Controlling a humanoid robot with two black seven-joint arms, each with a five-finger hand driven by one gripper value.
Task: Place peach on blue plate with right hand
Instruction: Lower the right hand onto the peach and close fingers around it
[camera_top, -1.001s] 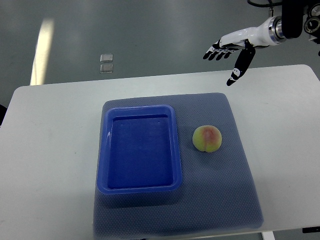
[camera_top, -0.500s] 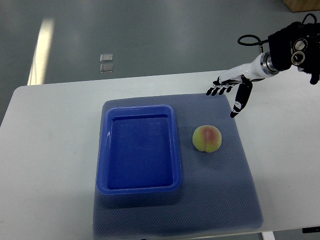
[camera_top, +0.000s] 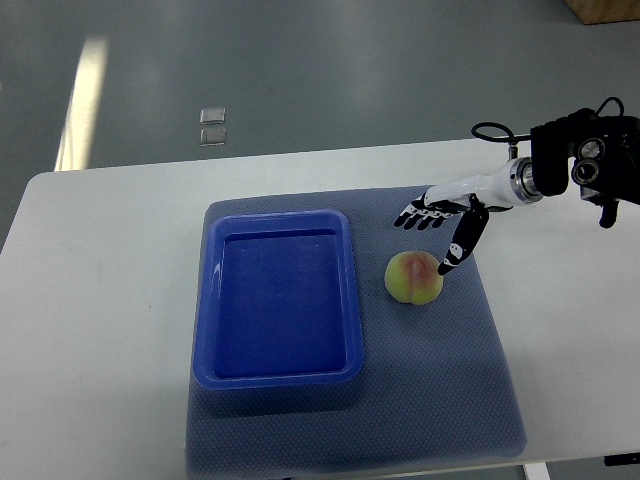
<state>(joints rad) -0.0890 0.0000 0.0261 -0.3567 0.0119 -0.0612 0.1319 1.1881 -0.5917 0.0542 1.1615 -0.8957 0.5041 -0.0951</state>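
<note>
One peach (camera_top: 414, 277) sits ungrasped near the mat's (camera_top: 470, 380) right edge beside the plate (camera_top: 277, 305); right hand (camera_top: 440, 222) splayed open above it, ready to grasp.

Glossy plastic plate (camera_top: 278, 375), textured cloth mat (camera_top: 450, 380)

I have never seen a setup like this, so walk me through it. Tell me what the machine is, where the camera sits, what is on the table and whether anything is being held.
This is one camera on a humanoid robot, looking steeply down at its own work table. The white and black thing entering from the right is its right hand, on a jointed arm. Its fingers are spread and hold nothing; the thumb hangs right beside the peach, and I cannot tell if it touches. The peach lies on a grey-blue mat. Left of it on the same mat sits an empty blue plate, shaped like a shallow rectangular tray. The left arm is not in the picture.
</note>
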